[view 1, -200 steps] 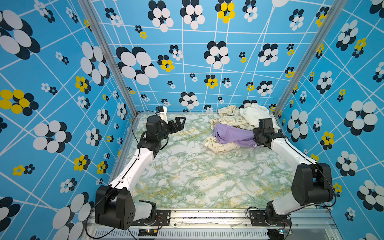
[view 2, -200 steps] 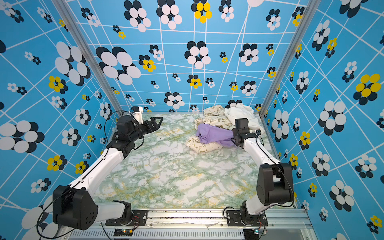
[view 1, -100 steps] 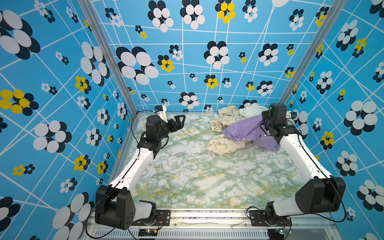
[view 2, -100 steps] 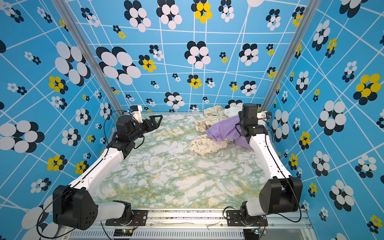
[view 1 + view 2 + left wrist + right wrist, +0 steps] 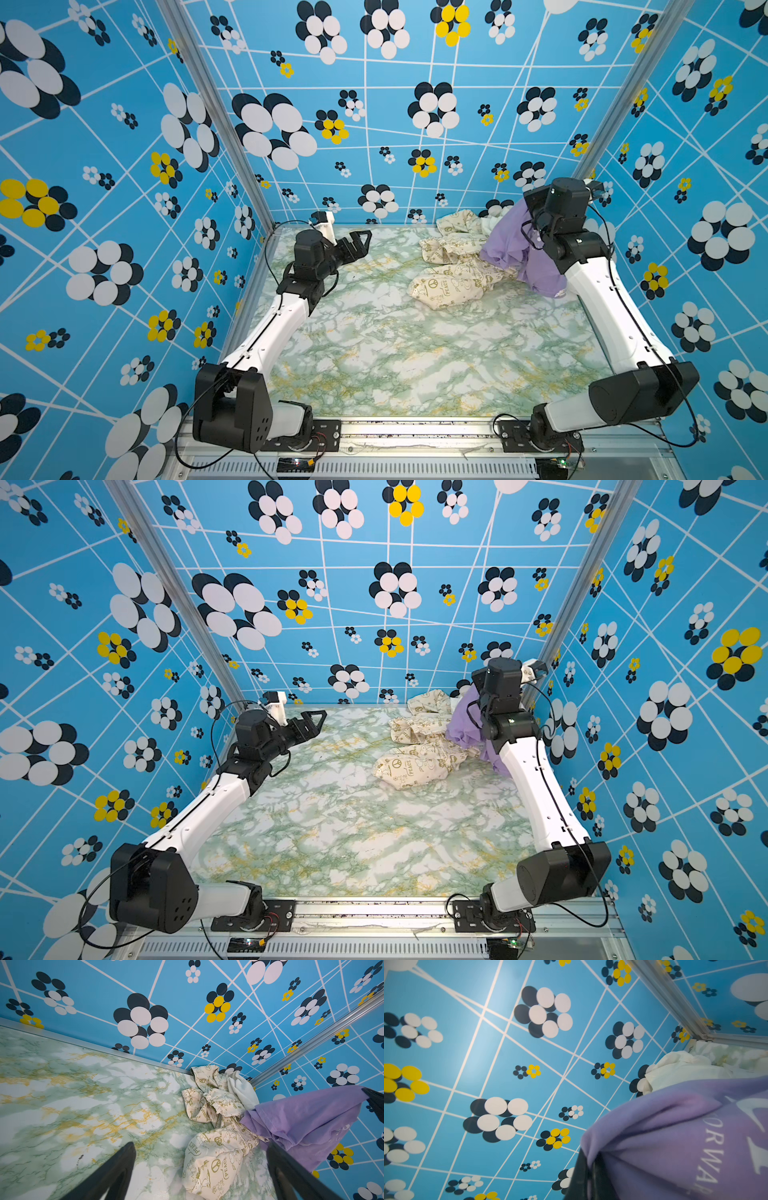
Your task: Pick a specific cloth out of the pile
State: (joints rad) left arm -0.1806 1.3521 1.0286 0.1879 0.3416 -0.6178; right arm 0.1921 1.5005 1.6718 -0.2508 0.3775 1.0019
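My left arm reaches low and forward, left gripper [image 5: 360, 242] spread wide and empty. My right arm stands high, right gripper [image 5: 373, 1100] pinched shut on the cloth [image 5: 505, 245].

Garments: 3, grouped as 1 pile [image 5: 453, 257]. Breakdown: 1 lavender T-shirt [image 5: 505, 245], 1 cream garment [image 5: 446, 286] with olive peace-sign print, 1 plain white garment [image 5: 241, 1088]. Robot arms: 2, namely 1 left arm [image 5: 274, 328] and 1 right arm [image 5: 602, 303]. Marbled table [image 5: 415, 365]: 1. Flower-patterned walls [image 5: 415, 62]: 3

The robot's white plastic link shells [image 5: 270, 330] join boxy black joint housings [image 5: 230, 409]; thin black cables [image 5: 212, 737] trail alongside; the black left gripper [image 5: 364, 241] seems triangular-fingered.
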